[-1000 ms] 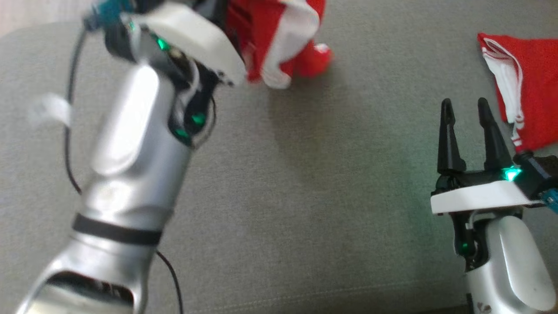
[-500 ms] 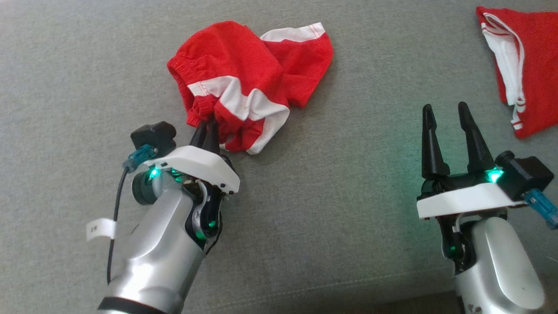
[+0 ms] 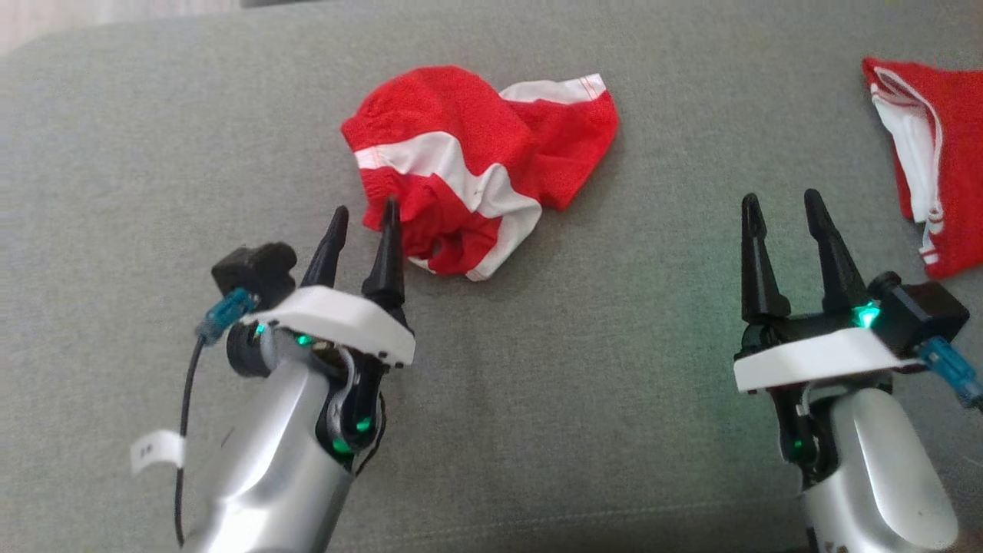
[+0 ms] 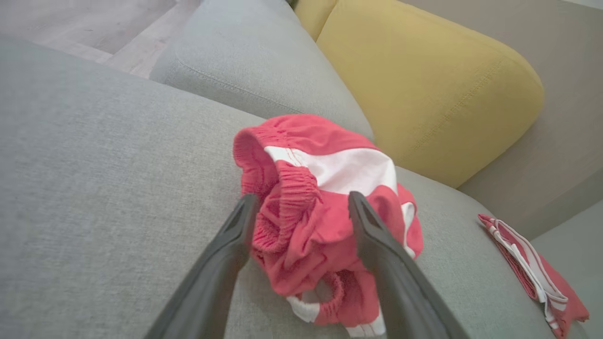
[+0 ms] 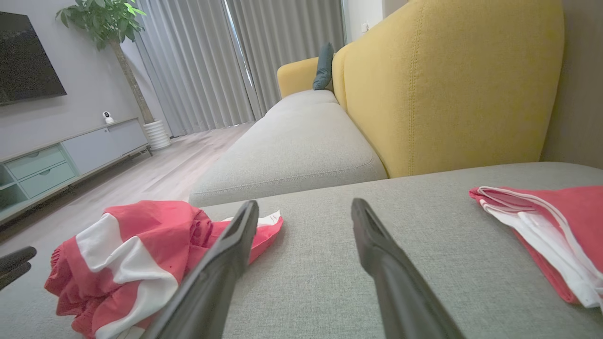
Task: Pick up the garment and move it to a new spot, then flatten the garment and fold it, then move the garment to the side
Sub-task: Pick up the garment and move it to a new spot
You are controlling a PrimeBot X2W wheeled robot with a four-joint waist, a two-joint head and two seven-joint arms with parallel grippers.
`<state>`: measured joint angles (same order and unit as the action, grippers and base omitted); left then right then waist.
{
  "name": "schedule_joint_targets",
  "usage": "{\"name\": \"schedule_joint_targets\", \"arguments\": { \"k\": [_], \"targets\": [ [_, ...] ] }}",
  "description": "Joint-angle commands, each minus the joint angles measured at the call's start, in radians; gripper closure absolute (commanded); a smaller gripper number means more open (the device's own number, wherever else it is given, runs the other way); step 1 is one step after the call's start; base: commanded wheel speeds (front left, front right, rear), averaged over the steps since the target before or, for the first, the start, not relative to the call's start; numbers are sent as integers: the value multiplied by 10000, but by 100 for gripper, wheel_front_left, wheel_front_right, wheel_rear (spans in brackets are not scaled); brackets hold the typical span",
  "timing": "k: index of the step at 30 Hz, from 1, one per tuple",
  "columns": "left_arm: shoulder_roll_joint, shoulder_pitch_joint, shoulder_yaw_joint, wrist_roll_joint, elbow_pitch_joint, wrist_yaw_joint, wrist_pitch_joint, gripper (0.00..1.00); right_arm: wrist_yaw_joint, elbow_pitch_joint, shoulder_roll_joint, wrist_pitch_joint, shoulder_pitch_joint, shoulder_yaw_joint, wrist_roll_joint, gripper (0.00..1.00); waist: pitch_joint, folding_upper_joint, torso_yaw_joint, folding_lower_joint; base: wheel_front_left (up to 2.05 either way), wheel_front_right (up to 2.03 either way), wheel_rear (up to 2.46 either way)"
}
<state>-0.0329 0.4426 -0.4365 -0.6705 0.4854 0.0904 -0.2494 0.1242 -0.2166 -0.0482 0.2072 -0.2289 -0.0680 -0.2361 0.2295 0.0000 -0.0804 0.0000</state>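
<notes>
The garment (image 3: 476, 161) is a crumpled pair of red shorts with white stripes, lying in a heap on the grey sofa seat (image 3: 576, 346). My left gripper (image 3: 364, 211) is open just short of the heap's near-left edge, its right fingertip touching or almost touching the cloth. In the left wrist view the garment (image 4: 320, 188) bulges between the spread fingers of the left gripper (image 4: 301, 197), which hold nothing. My right gripper (image 3: 780, 198) is open at the lower right, well apart from the cloth. The right wrist view has the garment (image 5: 136, 249) to the left of the right gripper (image 5: 304, 203).
A second red and white garment (image 3: 944, 153), folded, lies at the seat's far right (image 5: 546, 221). A yellow backrest (image 4: 424, 89) rises behind the seat. Bare grey cushion stretches between the two grippers and left of the heap.
The left gripper, shut on the garment half a second ago, has opened and let it go; the heap now rests on the seat. The right gripper stays open and still.
</notes>
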Motion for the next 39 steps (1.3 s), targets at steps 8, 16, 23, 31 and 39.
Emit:
{"name": "schedule_joint_targets", "arguments": {
  "k": [8,16,23,31,39],
  "targets": [
    [-288,-981,872,1727,-1504,-143,-123,0,65,230,-20,-117,399,-101,267,0,-994,0,445,0,0,0,0],
    [-337,-2695,1564,2817,-2496,244,-123,0,65,-77,-20,0,1016,-55,155,0,-1901,0,755,0,0,0,0],
    [-297,-3607,1879,3396,-3032,389,-123,0,65,-365,-20,218,1350,-31,-26,0,-2285,0,910,0,0,0,0],
    [-224,-4134,2041,3663,-3324,425,-124,0,65,-470,-20,356,1430,-71,-62,0,-2408,0,994,0,0,0,0],
    [-191,-4193,2076,3716,-3299,394,-124,0,65,-571,-20,414,1367,-114,-65,0,-2448,0,1009,0,0,0,0]
  ]
}}
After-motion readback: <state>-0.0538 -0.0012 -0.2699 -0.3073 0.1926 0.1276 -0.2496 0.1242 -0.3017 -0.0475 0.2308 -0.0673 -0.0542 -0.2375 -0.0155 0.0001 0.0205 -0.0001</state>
